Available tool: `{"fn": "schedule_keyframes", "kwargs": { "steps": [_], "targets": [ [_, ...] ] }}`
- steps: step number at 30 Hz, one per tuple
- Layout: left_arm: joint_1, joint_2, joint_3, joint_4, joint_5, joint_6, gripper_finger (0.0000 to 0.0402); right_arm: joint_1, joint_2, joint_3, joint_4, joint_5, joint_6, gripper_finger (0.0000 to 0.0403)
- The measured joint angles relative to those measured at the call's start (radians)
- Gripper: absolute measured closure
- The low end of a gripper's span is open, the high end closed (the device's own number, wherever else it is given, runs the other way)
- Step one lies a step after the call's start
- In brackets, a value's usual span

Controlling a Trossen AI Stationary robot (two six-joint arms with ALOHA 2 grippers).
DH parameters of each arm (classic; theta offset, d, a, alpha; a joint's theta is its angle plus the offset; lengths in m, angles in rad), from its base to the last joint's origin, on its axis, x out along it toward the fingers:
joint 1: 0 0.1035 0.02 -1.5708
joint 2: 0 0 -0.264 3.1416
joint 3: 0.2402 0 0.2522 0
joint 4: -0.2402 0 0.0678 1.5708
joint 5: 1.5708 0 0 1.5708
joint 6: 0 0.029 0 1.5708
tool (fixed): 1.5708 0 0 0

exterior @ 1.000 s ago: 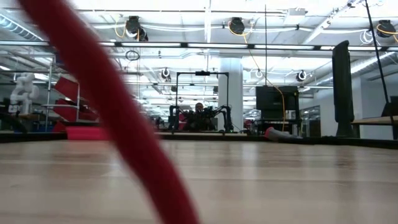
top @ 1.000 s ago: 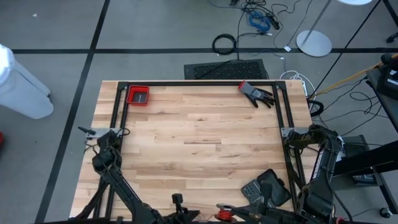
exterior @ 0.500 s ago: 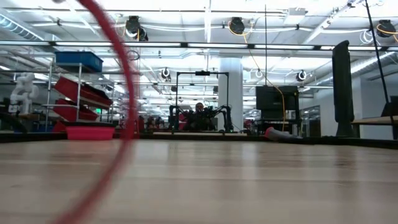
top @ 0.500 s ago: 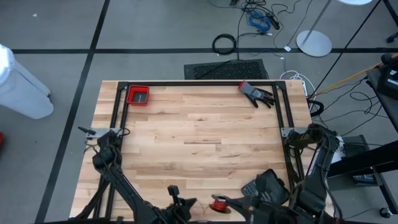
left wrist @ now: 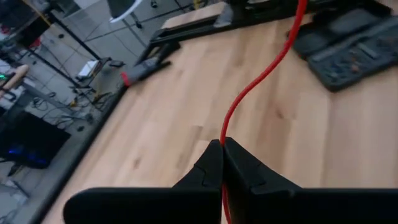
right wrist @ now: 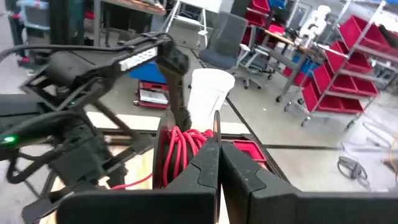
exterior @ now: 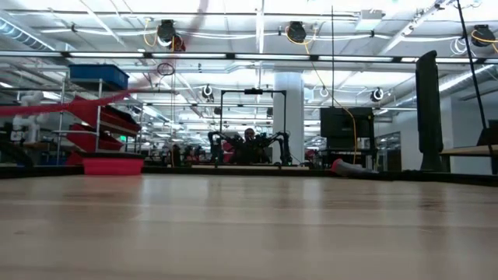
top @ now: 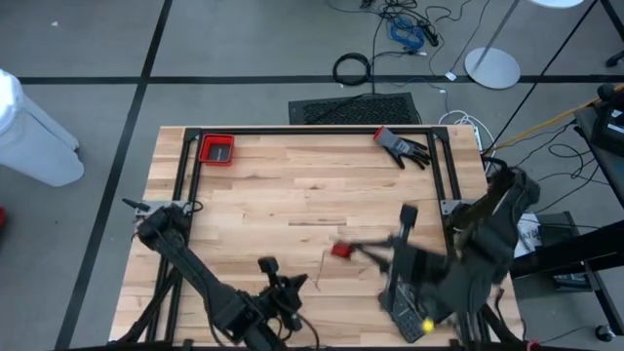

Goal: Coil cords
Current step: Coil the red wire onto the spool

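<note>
The left pincer (left wrist: 222, 149), at about 6 o'clock on the surface (top: 292, 185), is pressed together on the thin red cord (left wrist: 261, 78). The right pincer (right wrist: 217, 149), toward 4 o'clock, pinches the black disc (right wrist: 165, 146), where several red turns already sit. Judging by the loose cord strung between them, coiling is partly done; more winding remains.
</note>
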Motion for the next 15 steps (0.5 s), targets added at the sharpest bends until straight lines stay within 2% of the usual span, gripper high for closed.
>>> {"fn": "schedule_keyframes", "kwargs": {
  "steps": [7,15],
  "targets": [
    [0.101,-0.113,0.000,-0.081,0.012,0.081,0.0400,-0.140,-0.120,0.000,-0.075,-0.114,0.027,0.0403],
    [0.249,-0.212,0.000,-0.081,0.085,0.224,0.0400,-0.294,-0.173,0.000,-0.193,-0.221,0.063,0.0403]
  ]
}}
